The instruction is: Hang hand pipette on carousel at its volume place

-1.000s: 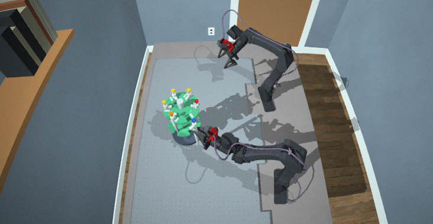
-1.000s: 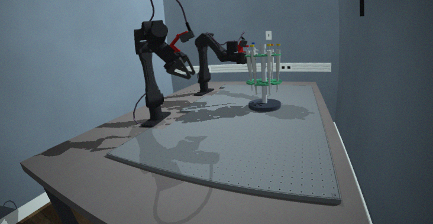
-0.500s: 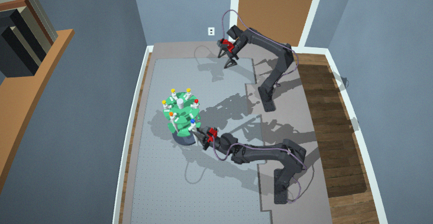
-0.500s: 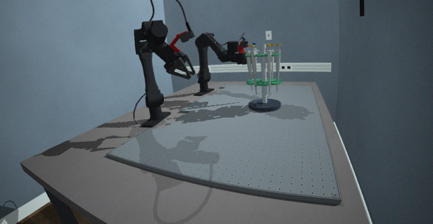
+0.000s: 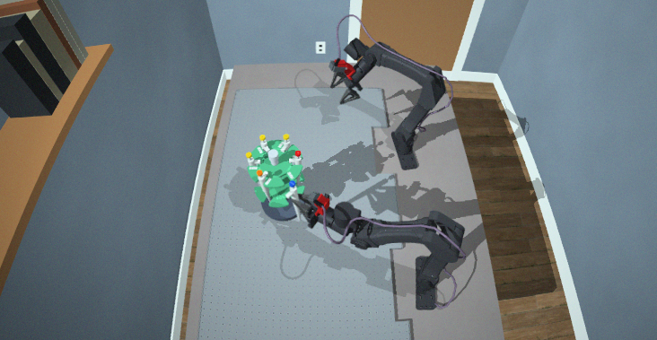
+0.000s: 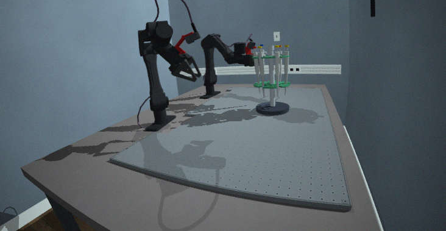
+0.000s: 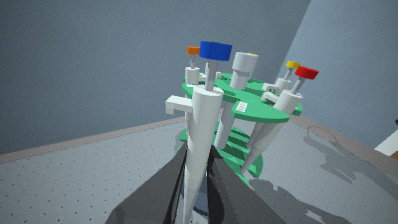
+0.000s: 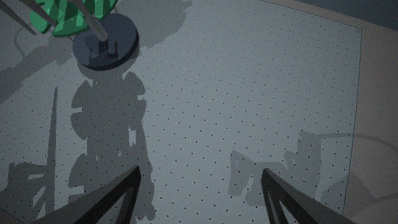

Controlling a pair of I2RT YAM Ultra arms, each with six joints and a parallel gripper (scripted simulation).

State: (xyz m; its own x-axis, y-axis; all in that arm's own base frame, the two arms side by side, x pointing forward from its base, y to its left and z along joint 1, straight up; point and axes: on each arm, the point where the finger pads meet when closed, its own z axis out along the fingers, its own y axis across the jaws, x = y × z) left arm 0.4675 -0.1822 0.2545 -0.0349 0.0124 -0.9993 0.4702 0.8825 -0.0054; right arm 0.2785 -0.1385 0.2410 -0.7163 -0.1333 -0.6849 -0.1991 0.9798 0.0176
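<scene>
My left gripper (image 5: 301,204) (image 7: 198,147) is closed around the barrel of the blue-buttoned hand pipette (image 5: 293,189) (image 7: 202,122), which stands nearly upright between my fingers, its button above them and its finger hook pointing off to one side. Just beyond my fingertips is the green carousel (image 5: 275,182) (image 6: 272,86) (image 7: 260,110). I judge the pipette light and stiff, its smooth taper liable to slip or swivel; the thick upper barrel below the hook suits my grip best.
</scene>
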